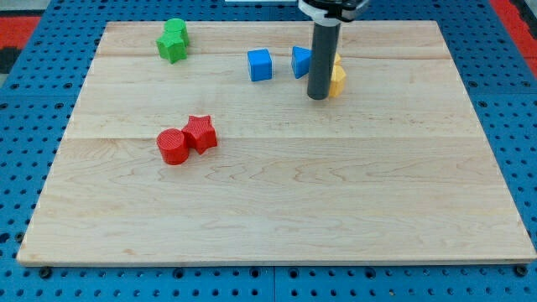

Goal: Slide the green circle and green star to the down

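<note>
Tip [317,97] of dark straight rod down on pale wooden board [277,210], upper right of centre; no jaws, plain rod end. Touching or just beside yellow plastic block [337,80], shape half hidden behind rod. Blue triangular block [300,60] just left of rod, blue cube [260,65] further left. Green star-shaped block [173,40] at view's top left, well apart from tip; green circle not separable from it, cannot tell. Red cylinder [173,147] and red star [201,132] touching, left of centre.
</note>
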